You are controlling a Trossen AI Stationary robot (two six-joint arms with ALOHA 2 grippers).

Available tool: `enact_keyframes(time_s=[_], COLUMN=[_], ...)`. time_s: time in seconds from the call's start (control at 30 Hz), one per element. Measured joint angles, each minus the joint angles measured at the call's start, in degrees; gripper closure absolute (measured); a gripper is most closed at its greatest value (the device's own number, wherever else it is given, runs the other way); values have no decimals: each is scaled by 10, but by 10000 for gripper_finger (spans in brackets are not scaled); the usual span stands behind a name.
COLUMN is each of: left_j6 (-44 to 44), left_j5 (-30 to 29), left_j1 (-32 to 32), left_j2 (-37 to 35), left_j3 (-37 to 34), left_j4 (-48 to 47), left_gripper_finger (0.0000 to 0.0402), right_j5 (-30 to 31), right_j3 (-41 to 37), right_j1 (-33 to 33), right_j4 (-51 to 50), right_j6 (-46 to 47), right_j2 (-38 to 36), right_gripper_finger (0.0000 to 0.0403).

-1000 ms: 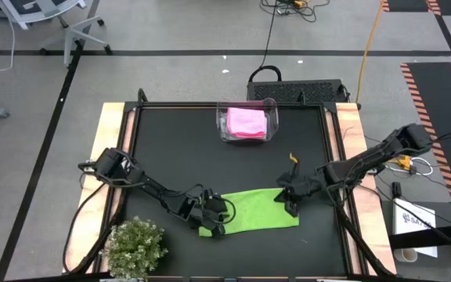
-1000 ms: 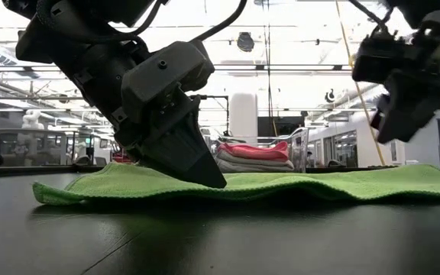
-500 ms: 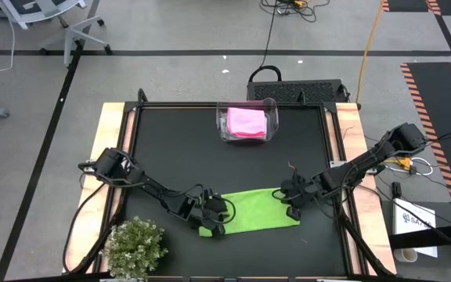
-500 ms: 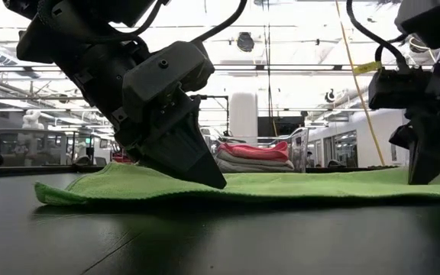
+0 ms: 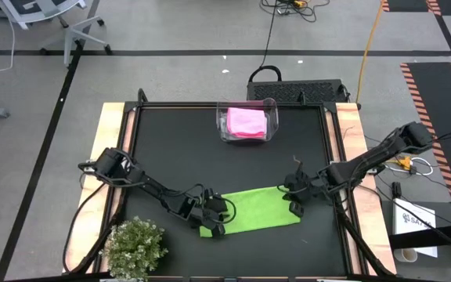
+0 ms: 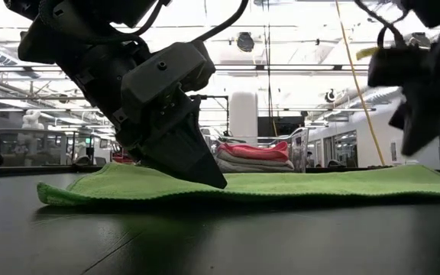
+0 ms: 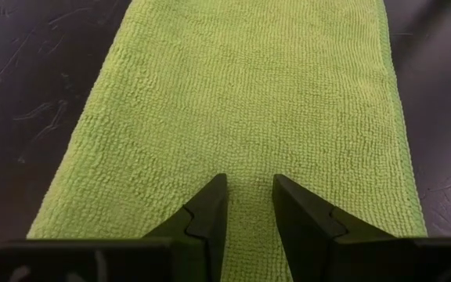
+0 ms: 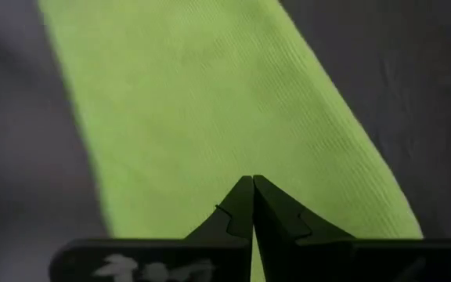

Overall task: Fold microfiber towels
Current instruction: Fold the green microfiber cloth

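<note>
A lime green towel [image 5: 253,210] lies flat as a long strip near the table's front edge, running left to right. My left gripper [image 7: 249,192] stands on the towel's left end, slanting down, with a narrow gap between its fingertips. My right gripper [image 8: 252,184] is shut and hovers over the towel's right end [image 6: 426,174], clear of it in the low view. A pink towel [image 5: 245,121] lies in the clear bin at the far side. My left gripper rests both fingertips [image 6: 214,180] on the top face of the towel near its left end [image 7: 245,168], slanting down from the table's left. The cloth between the tips looks flat, not gathered. The towel lies on the table under them.
A clear plastic bin [image 5: 266,117] with folded towels stands at the far middle of the table. A small bushy plant [image 5: 135,247] sits at the near left corner. Bare black tabletop lies between the bin and the green towel.
My right gripper, shut, dipped down onto the towel's right end and has come up again, clear of the cloth. The towel's right part, wavy before, now lies flatter. My left gripper has kept still on the left end.
</note>
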Motion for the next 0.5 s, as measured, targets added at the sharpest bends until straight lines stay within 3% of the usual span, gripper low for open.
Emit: enact_keyframes(time_s=[0.33,0.5], left_j6=[1,0], left_j5=[0,0], left_j1=[0,0], left_j2=[0,0], left_j3=[0,0], left_j4=[3,4], left_gripper_finger=[293,293], right_j5=[-18,-61], right_j3=[61,61], right_j1=[-22,-57], right_j4=[-162,-223], right_j6=[24,16], right_j2=[-66,-71], right_gripper_finger=[399,364])
